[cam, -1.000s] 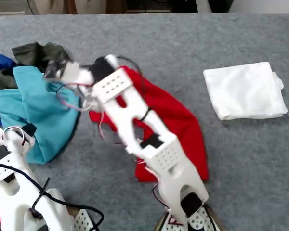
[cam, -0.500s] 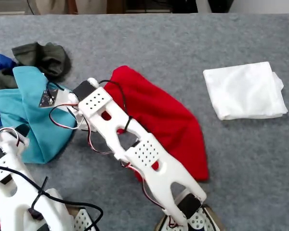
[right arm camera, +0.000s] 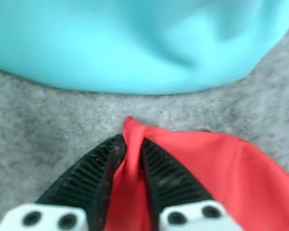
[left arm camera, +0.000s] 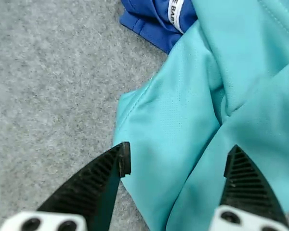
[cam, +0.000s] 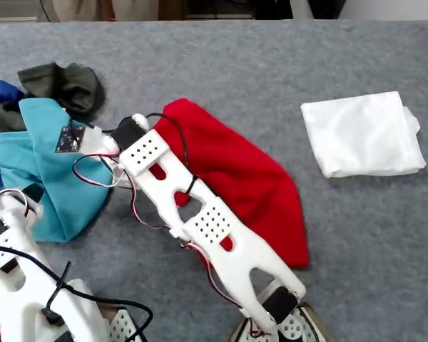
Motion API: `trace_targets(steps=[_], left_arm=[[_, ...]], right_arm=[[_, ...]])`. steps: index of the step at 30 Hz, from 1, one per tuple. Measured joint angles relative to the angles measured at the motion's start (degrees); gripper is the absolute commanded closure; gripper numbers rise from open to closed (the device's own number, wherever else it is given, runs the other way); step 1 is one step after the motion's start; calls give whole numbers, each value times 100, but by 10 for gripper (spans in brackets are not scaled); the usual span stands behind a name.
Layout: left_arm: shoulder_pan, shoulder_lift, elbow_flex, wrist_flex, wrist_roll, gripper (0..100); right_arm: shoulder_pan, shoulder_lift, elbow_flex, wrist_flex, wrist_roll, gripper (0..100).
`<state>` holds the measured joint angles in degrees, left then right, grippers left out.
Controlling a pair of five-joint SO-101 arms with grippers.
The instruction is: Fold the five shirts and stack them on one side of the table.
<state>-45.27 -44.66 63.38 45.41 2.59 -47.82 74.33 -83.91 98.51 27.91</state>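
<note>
Two shirts meet at right gripper (right arm camera: 132,144): it's clenched on a pinched fold of crumpled red fabric shirt (cam: 250,178), w/ teal jersey shirt (right arm camera: 125,43) just ahead. Right arm (cam: 200,214) stretches diagonally over red shirt, low to grey felt desk (cam: 271,64). Left gripper (left arm camera: 178,161) spread wide above teal shirt, dark-blue shirt (left arm camera: 151,19) beyond its tips.

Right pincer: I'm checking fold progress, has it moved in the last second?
Yes. Against the olive shirt in the high view, the right pincer, shut on the red shirt, has drawn back toward the near edge, by the teal shirt.
</note>
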Motion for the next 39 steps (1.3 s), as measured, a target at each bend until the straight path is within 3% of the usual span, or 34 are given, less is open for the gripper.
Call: trace_targets(steps=[13,21,36,39], left_arm=[[0,0,0,0,0,686],[0,0,0,0,0,686],[0,0,0,0,0,686],[0,0,0,0,0,686]], right_arm=[[0,0,-492,264,-53,973],[-70,26,-642,255,-53,770],[-167,26,-633,-132,-53,776],[-281,26,-440,-229,-53,829]])
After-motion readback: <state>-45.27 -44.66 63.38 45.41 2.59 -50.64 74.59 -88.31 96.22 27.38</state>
